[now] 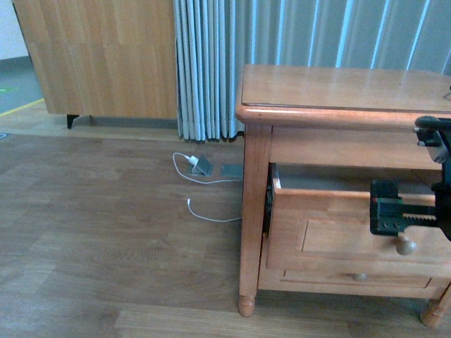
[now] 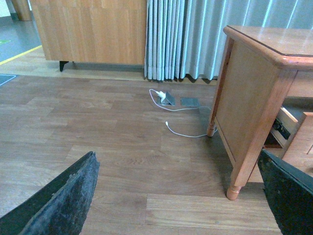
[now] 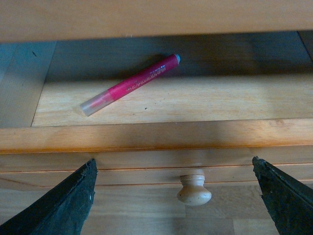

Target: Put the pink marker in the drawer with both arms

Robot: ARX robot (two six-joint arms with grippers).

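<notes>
Pink marker [image 3: 131, 84] lies inside the open drawer [image 3: 146, 137].
Right gripper [image 3: 173, 196], jaws wide and empty, faces the knob [image 3: 194, 190]; a hard push (marker loose) could roll it.

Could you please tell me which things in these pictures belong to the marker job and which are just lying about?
Part of the job:
pink marker, lying inside the open drawer
drawer knob
right gripper, open, in front of the knob
left gripper, open, holding nothing

Just lying about:
white cable on the floor
floor socket
curtain
</notes>
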